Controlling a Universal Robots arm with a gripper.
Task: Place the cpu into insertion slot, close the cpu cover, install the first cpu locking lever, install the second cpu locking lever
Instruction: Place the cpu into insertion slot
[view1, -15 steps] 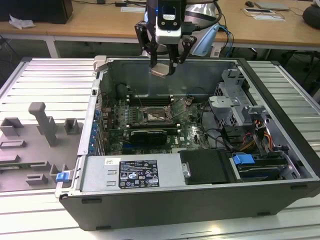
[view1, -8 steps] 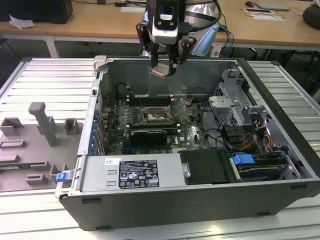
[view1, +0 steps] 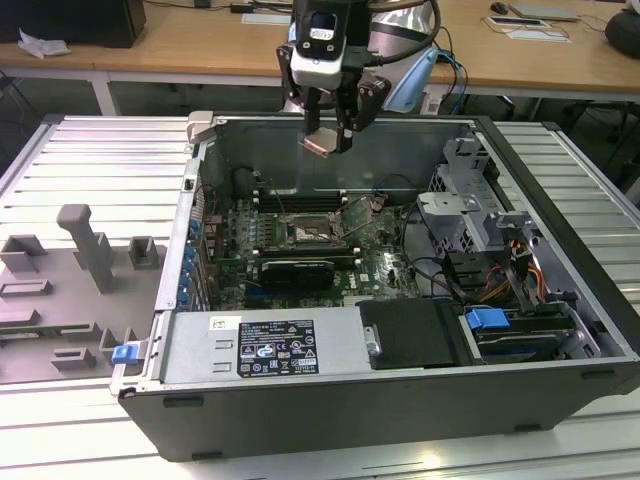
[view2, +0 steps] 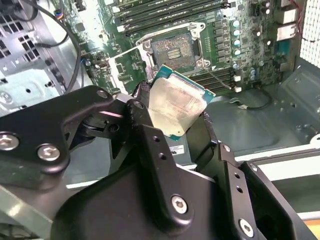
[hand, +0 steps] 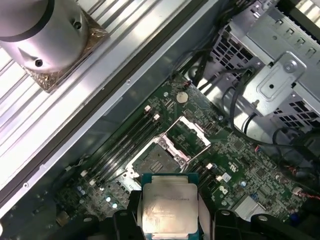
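While my claw (view1: 326, 138) was clamped on the cpu (view1: 322, 144) at upper centre of the exterior view, the slot (view1: 312, 228) at mid-frame lay bare, its cover (hand: 190, 133) raised. I judged no step complete; all four were outstanding.

The arm (view1: 402, 38) comes down from the exterior view's top edge, wrist pointing straight down, and the gripper (view1: 326, 138) hangs in mid-air. Its fingers (view2: 150, 135) are clamped on opposite edges of the cpu (view2: 176, 106) (black finger links splayed out wide above the tips), the chip pinched right at the fingertips
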